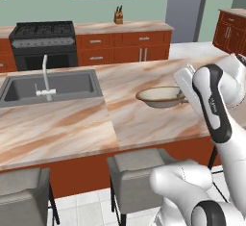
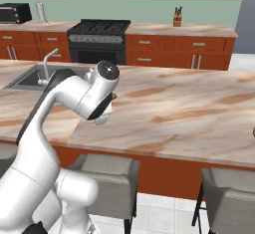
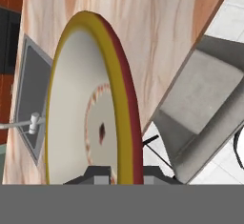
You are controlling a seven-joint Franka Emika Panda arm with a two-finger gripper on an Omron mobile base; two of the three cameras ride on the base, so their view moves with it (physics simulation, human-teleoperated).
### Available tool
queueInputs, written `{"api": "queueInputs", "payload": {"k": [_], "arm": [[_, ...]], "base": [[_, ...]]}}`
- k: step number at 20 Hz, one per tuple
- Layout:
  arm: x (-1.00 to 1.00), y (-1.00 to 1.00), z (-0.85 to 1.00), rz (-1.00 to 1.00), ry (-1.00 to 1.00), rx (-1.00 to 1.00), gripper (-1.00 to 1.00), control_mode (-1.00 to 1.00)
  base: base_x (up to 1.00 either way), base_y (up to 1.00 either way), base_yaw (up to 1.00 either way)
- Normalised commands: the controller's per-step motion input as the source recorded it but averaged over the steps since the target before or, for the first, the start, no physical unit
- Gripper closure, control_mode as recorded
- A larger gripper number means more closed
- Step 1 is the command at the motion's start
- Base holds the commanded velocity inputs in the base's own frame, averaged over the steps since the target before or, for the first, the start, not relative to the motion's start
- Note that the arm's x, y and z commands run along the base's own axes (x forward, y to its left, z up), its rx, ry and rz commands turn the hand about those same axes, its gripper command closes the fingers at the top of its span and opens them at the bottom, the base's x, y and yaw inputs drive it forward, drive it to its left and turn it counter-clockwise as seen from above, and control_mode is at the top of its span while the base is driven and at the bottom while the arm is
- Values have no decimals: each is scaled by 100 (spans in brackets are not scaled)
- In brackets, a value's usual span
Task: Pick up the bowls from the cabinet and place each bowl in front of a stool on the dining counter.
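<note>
Hand view: end effector clamped on the near rim of a bowl, seen edge-on against the marble surface. Left base view: bowl held level just over the surface, behind a grey stool, likely so as to set it down flat before that seat.

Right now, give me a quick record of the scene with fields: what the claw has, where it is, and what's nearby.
claw: shut on the rim of the bowl, fingertips either side of the rim in the hand view
bowl position: held over the dining counter, right of the sink
bowl contact with counter: cannot tell
stool below: grey stool at the counter's near edge
behind: stove, knife block
</note>
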Motion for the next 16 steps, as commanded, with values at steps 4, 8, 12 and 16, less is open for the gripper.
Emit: {"api": "queueInputs", "payload": {"k": [4,8,12,16], "arm": [[100,0,-76,6,0,1,100,-100],[100,0,-66,7,0,0,100,-100],[100,1,-69,7,0,0,100,-100],[78,0,-78,4,0,0,100,-100]], "base": [[0,0,0],[0,0,0],[0,0,0],[0,0,0]]}}
